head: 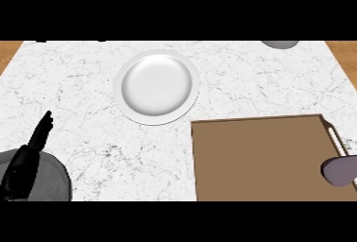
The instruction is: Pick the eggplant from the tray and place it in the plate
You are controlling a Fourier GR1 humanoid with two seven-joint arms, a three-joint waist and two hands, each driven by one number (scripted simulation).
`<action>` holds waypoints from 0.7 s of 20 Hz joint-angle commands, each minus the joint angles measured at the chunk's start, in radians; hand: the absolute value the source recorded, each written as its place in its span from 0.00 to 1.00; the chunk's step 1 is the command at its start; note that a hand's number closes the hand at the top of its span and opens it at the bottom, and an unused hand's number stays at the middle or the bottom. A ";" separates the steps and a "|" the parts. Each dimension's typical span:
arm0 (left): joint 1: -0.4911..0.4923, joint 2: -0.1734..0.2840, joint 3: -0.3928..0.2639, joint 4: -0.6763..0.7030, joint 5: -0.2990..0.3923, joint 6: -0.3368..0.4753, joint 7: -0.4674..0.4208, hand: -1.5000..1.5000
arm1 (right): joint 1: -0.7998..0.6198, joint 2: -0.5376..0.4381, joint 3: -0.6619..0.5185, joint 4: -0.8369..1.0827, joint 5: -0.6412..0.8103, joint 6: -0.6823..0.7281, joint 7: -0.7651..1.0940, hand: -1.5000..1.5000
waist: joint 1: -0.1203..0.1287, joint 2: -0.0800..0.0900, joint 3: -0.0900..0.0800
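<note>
From my seat I see the left hand [31,151] at the near left edge, fingers straight and together pointing up and away, holding nothing; it looks to be resting. The right hand does not show at all, so I cannot tell how its fingers stand. The eggplant [340,171], a dull purple rounded shape, sits at the near right edge, lying over the right rim of the brown tray [261,160] and partly cut off by the view's border. Because only its left end shows, I cannot name its long axis or which way it points with any confidence; the visible part is blunt and rounded, and the rest seems to run off to the right. The white plate [157,87] lies on the marble tabletop [77,94], farther away and to the left of the tray, well apart from the eggplant. A grey object [281,43] peeks in at the far edge. I judge the pick has not begun. To do it well, I would bring the right hand in over the eggplant, close across its narrower width, lift clear of the tray's rim, then carry it left and away to the plate's middle.
</note>
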 commanded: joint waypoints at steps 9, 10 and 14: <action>0.012 0.006 0.012 0.022 -0.011 -0.020 -0.039 0.50 | 0.167 -0.374 0.233 -0.164 -0.072 0.214 0.741 0.00 | 0.004 0.001 0.001; 0.004 -0.005 0.007 -0.008 -0.013 -0.002 -0.007 0.50 | 0.189 -0.414 0.237 -0.189 -0.089 0.255 0.788 0.00 | 0.001 0.000 0.003; -0.001 -0.004 0.026 0.036 -0.012 -0.020 -0.031 0.50 | 0.202 -0.514 0.210 -0.270 -0.191 0.355 0.942 0.00 | 0.004 0.003 0.007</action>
